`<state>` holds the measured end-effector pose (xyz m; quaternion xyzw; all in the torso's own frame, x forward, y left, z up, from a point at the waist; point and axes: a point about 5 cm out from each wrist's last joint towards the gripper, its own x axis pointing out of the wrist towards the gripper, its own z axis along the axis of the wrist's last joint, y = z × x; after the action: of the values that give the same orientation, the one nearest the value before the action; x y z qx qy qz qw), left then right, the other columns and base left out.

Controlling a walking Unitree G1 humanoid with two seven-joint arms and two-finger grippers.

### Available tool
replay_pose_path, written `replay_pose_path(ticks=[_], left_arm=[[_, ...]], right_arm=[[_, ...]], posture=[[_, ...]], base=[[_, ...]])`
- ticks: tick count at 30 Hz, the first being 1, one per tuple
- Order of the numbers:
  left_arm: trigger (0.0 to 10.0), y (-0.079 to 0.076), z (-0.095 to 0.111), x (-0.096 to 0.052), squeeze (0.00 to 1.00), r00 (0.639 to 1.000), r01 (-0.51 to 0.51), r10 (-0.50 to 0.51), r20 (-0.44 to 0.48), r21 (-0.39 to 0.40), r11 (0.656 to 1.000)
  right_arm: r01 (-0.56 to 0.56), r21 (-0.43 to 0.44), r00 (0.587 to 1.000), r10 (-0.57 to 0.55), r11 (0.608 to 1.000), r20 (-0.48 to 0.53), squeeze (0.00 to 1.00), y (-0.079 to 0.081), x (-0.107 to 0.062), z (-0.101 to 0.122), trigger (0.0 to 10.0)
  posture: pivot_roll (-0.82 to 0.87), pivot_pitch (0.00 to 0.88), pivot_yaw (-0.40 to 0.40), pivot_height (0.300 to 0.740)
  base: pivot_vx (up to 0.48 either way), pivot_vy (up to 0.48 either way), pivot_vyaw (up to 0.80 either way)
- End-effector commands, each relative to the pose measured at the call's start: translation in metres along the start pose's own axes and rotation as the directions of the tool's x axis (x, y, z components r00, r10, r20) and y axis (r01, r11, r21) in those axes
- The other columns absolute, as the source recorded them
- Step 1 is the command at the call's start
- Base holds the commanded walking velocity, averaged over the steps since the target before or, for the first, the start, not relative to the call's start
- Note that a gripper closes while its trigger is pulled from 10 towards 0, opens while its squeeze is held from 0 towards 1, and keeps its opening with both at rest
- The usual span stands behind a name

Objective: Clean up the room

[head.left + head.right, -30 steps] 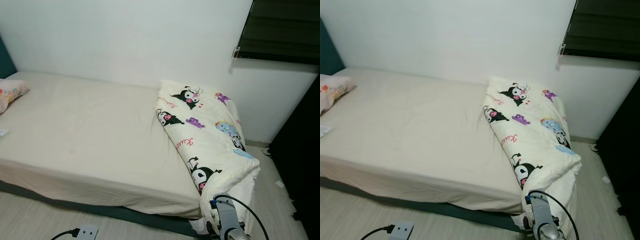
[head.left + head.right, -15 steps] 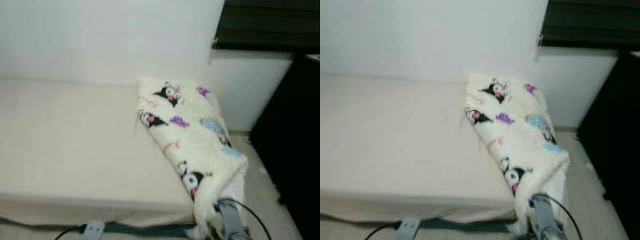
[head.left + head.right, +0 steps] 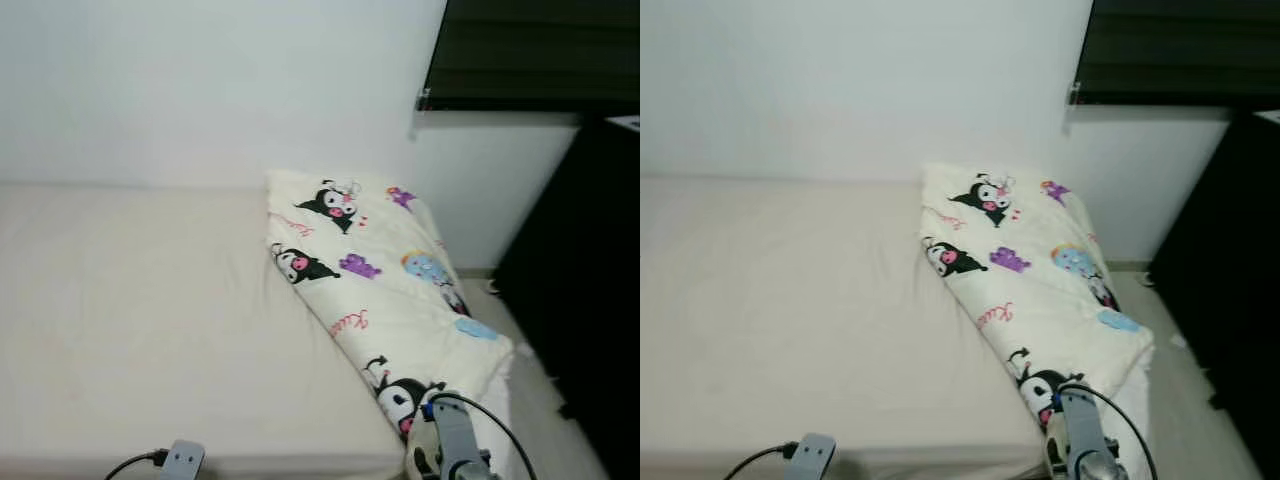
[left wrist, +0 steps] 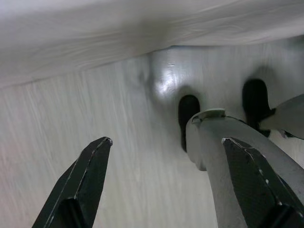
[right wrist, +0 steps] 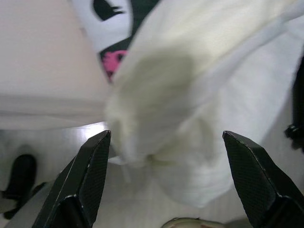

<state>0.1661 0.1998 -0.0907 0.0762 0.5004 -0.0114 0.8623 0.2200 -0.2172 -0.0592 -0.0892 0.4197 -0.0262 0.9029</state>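
Observation:
A cream blanket printed with black cartoon figures lies folded along the right end of the bed, which has a plain cream sheet. One corner of the blanket hangs over the bed's front right edge. My right gripper is open just before that hanging corner, nothing between its fingers. The right arm rises at the bottom of the eye views, below the blanket's near end. My left gripper is open and points down at the pale floor beside the bed's edge. The left wrist sits low at the bed's front.
A tall dark piece of furniture stands close on the right. A narrow strip of floor runs between it and the bed. A dark window blind hangs at the upper right on the white wall.
The camera has come closer to the bed and turned right, so the pillow at the left has left the picture. The blanket and bed have not moved.

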Motion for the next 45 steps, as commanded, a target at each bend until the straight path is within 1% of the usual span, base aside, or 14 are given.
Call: replay_pose_path(ticks=[1, 5, 12, 17, 21, 22, 23, 25, 27, 30, 34, 36, 38, 45], left_arm=[[10.0, 0.001, -0.008, -0.001, 0.00, 1.000, 0.005, -0.005, -0.029, 0.007, 1.000], [10.0, 0.011, -0.013, -0.003, 0.00, 0.999, -0.002, 0.002, -0.036, 0.006, 1.000], [10.0, 0.035, -0.024, -0.008, 0.00, 0.998, -0.028, 0.028, -0.059, 0.004, 1.000], [10.0, 0.037, -0.023, -0.008, 0.00, 0.998, -0.031, 0.032, -0.060, 0.013, 0.999], [10.0, 0.027, -0.020, -0.006, 0.00, 0.998, -0.025, 0.026, -0.054, 0.025, 0.999], [10.0, 0.008, -0.019, -0.004, 0.00, 0.999, -0.010, 0.012, -0.052, 0.038, 0.999], [10.0, 0.008, -0.019, -0.004, 0.00, 0.999, -0.010, 0.012, -0.052, 0.038, 0.999], [10.0, -0.013, -0.015, -0.001, 0.00, 0.999, 0.007, -0.005, -0.045, 0.048, 0.999], [10.0, -0.020, -0.010, 0.000, 0.00, 0.999, 0.013, -0.011, -0.038, 0.050, 0.999], [10.0, -0.026, -0.006, 0.000, 0.00, 0.999, 0.018, -0.017, -0.032, 0.054, 0.998], [10.0, -0.052, 0.004, 0.001, 0.00, 0.999, 0.044, -0.043, -0.015, 0.072, 0.996], [10.0, -0.055, 0.005, 0.001, 0.00, 0.999, 0.045, -0.044, -0.014, 0.073, 0.996], [10.0, -0.068, 0.010, 0.001, 0.00, 0.999, 0.048, -0.048, -0.006, 0.081, 0.996], [10.0, -0.084, 0.020, 0.000, 0.00, 0.999, 0.040, -0.041, 0.013, 0.094, 0.995]], right_arm=[[0.013, 0.016, 1.000, -0.012, 1.000, -0.004, 0.00, -0.003, 0.000, 0.000, 10.0], [0.035, 0.037, 0.999, -0.035, 0.999, -0.004, 0.00, -0.007, 0.000, 0.002, 10.0], [0.072, 0.159, 0.995, -0.081, 0.985, 0.052, 0.00, -0.018, 0.002, 0.020, 10.0], [0.043, 0.238, 0.989, -0.075, 0.970, 0.128, 0.00, -0.026, 0.003, 0.043, 10.0], [-0.042, 0.331, 0.973, -0.037, 0.943, 0.228, 0.00, -0.028, 0.002, 0.066, 10.0], [-0.126, 0.383, 0.955, 0.008, 0.915, 0.297, 0.00, -0.026, 0.002, 0.081, 10.0], [-0.126, 0.383, 0.955, 0.008, 0.915, 0.297, 0.00, -0.026, 0.002, 0.081, 10.0], [-0.189, 0.418, 0.935, 0.033, 0.889, 0.353, 0.00, -0.027, 0.000, 0.092, 10.0], [-0.207, 0.431, 0.928, 0.037, 0.878, 0.372, 0.00, -0.028, 0.000, 0.096, 10.0], [-0.206, 0.445, 0.925, 0.025, 0.871, 0.378, 0.00, -0.031, -0.001, 0.097, 10.0], [-0.172, 0.461, 0.929, -0.012, 0.870, 0.370, 0.00, -0.044, -0.002, 0.095, 10.0], [-0.172, 0.462, 0.929, -0.013, 0.870, 0.371, 0.00, -0.045, -0.002, 0.095, 10.0], [-0.163, 0.484, 0.927, -0.035, 0.860, 0.374, 0.00, -0.052, -0.004, 0.093, 10.0], [-0.170, 0.518, 0.917, -0.057, 0.838, 0.394, 0.00, -0.060, -0.005, 0.095, 10.0]], posture=[[0.03, 0.000, -0.047, 0.724], [0.03, 0.000, -0.042, 0.724], [0.02, 0.003, -0.034, 0.724], [0.02, 0.007, -0.031, 0.704], [0.02, 0.010, -0.028, 0.689], [0.02, 0.012, -0.026, 0.679], [0.02, 0.012, -0.026, 0.679], [0.02, 0.012, -0.026, 0.669], [0.02, 0.012, -0.026, 0.664], [0.03, 0.016, -0.027, 0.659], [0.03, 0.018, -0.029, 0.639], [0.03, 0.018, -0.029, 0.634], [0.03, 0.020, -0.026, 0.624], [0.04, 0.024, -0.022, 0.609]], base=[[0.000, -0.480, 0.00], [0.000, -0.480, 0.00], [0.000, -0.197, 0.00], [0.000, 0.000, 0.00], [0.000, 0.000, 0.00], [0.000, 0.000, 0.00], [0.000, 0.000, 0.00], [0.000, 0.000, 0.00], [0.000, 0.000, 0.00], [0.000, 0.000, 0.00], [0.000, 0.000, 0.00], [0.000, 0.000, 0.00], [0.000, 0.000, 0.00], [0.000, 0.000, 0.00]])
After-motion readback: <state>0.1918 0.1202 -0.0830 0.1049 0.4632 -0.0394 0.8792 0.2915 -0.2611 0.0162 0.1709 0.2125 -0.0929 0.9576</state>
